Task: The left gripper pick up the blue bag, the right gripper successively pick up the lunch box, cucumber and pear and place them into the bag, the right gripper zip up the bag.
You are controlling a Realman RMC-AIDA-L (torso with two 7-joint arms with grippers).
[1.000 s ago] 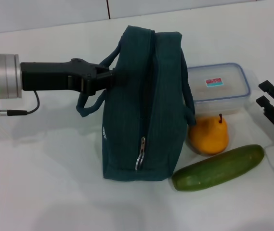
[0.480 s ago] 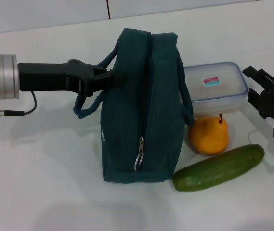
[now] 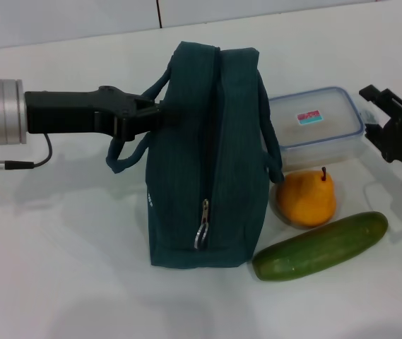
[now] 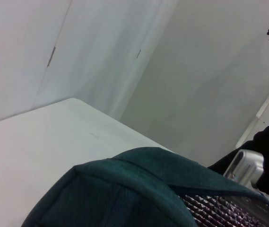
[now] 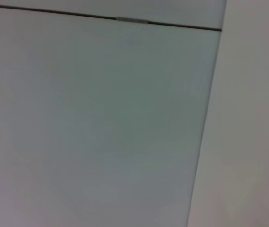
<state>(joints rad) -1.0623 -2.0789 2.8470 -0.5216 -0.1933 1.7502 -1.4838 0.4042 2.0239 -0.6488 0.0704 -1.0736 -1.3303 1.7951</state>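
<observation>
1. Left tool [image 3: 160, 113], at mid-left of the head view, is pinched on the bag [image 3: 208, 155] near its top, by the handle.
2. Right tool [image 3: 391, 123], at the right edge, has its fingers spread and hangs just beside the box [image 3: 317, 127].
3. Bag stands upright in the centre of the bench [image 3: 59, 268]; its silver lining [image 4: 219, 208] shows in the left wrist view.
4. Box lies right of the bag, the pear [image 3: 306, 199] below it and the cucumber [image 3: 321, 246] lowest.
5. Box looks stiff, light and smooth-sided, probably slippery; a grip across its short sides seems safest.
6. Bag is soft cloth and will likely sag, so the mouth needs holding wide.
</observation>
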